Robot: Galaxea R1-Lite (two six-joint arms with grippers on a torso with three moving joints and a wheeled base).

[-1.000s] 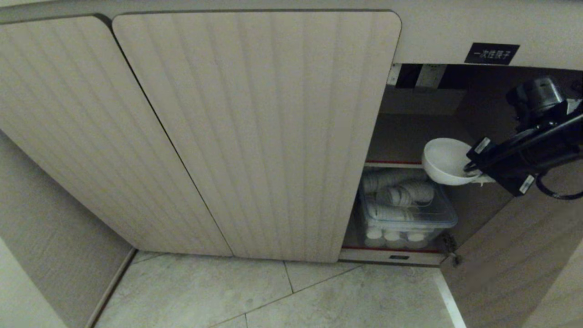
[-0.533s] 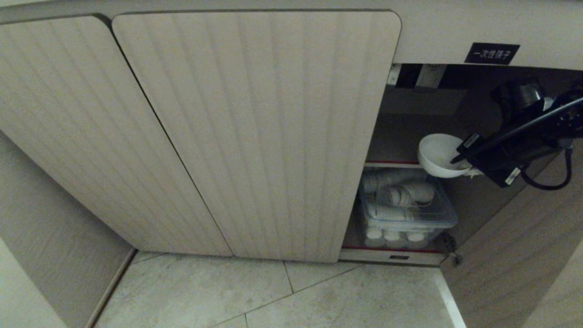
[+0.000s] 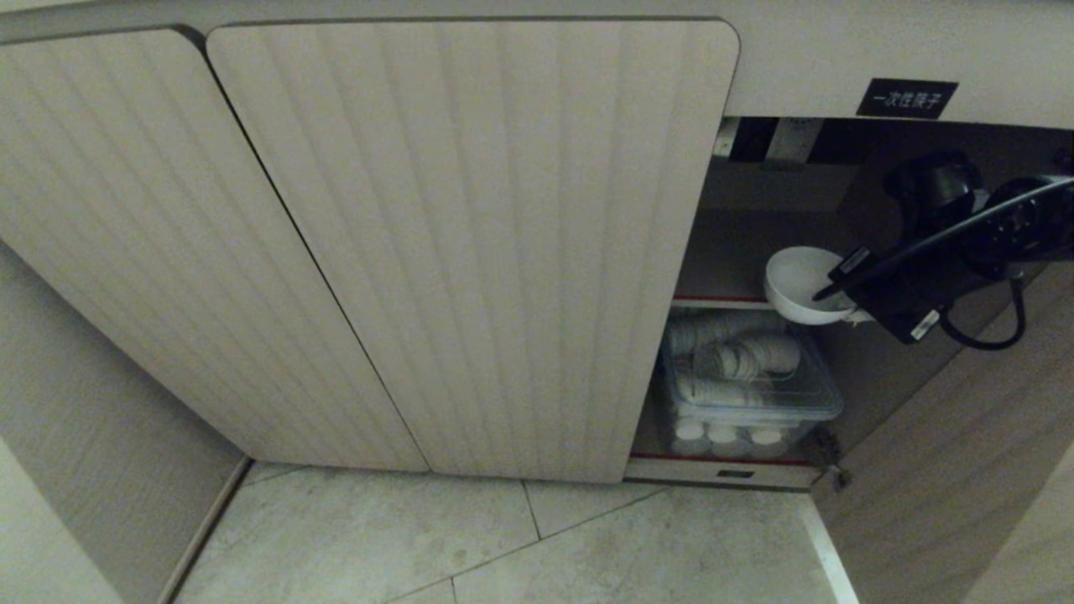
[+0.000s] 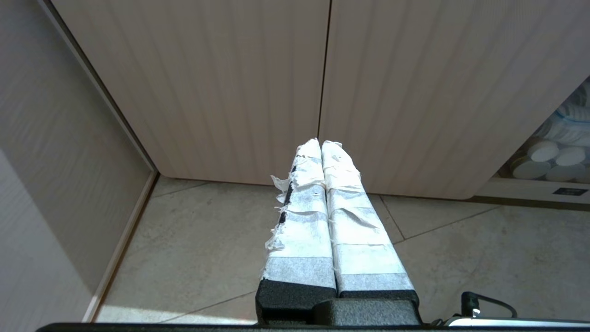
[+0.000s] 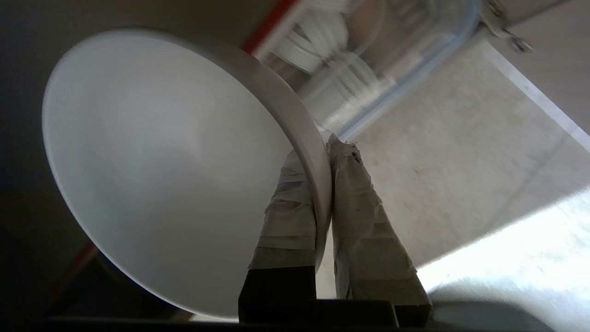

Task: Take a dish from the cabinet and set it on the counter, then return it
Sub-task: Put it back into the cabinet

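Pinching dish (image 5: pixel 161 175) rim: right claw (image 5: pixel 322 152) | one finger inside, one outside | left claw (image 4: pixel 321 144) pressed together

Two shut doors (image 3: pixel 470 243) filling the left and centre of the head view; open cabinet (image 3: pixel 755 218) compartment at right. Label (image 3: pixel 906 98) upper right, above the opening. Dish (image 3: pixel 797 281) at the shelf's (image 3: pixel 720 299) front edge, pinched at its rim by right gripper (image 3: pixel 843 302) reaching from the right. Bin (image 3: pixel 755 394) of cups (image 3: pixel 742 356) directly below. Floor (image 3: pixel 503 545) along the bottom
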